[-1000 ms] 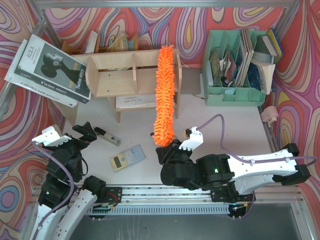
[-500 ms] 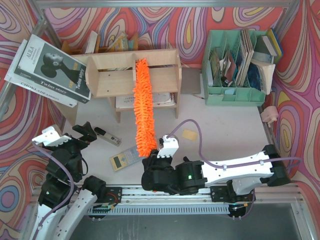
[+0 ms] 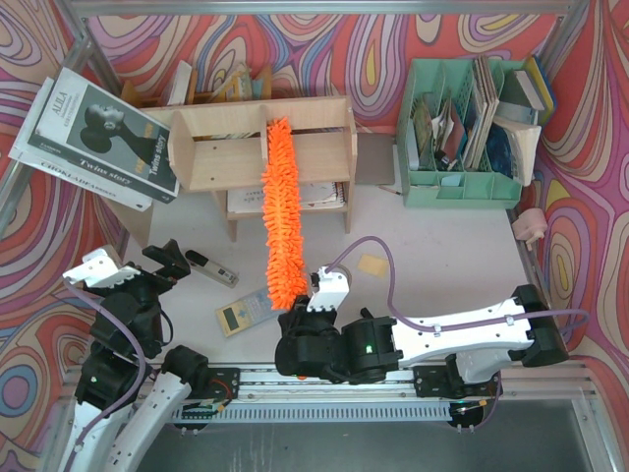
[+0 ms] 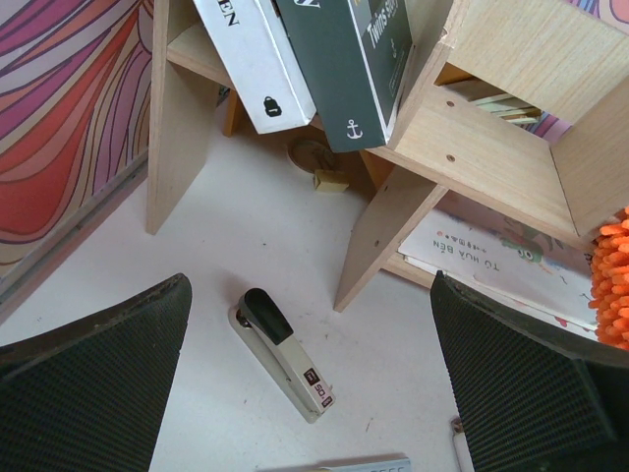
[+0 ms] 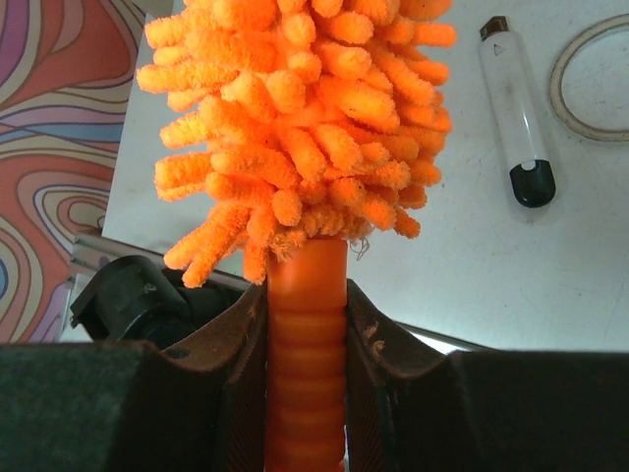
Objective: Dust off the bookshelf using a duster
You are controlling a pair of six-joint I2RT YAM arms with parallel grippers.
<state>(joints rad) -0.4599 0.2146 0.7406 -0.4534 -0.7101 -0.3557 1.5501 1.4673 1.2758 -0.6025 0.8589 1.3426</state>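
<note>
Dusting under way: the right end effector [image 5: 307, 324] pinches the ribbed orange handle of the duster [image 3: 280, 206] near the tabletop's [image 3: 442, 246] front edge. The shaggy head stretches up across the front of the plywood bookshelf [image 3: 211, 157], its tip at the top board by the middle compartment. The left end effector [image 4: 310, 393] hangs with fingers spread wide near a stapler [image 4: 285, 354], empty.

I operate in a robot test bay dressed as a study: a metal rail [image 3: 256, 379] carries my bases at the edge of a white table [image 3: 442, 246], a metal frame [image 3: 314, 8] holds swirl-patterned cloth walls [image 3: 413, 34], and the props are a bookshelf [image 3: 226, 162], books [image 3: 98, 138], a green file organiser [image 3: 462, 187], a stapler [image 3: 211, 267] and a calculator [image 3: 246, 313].
</note>
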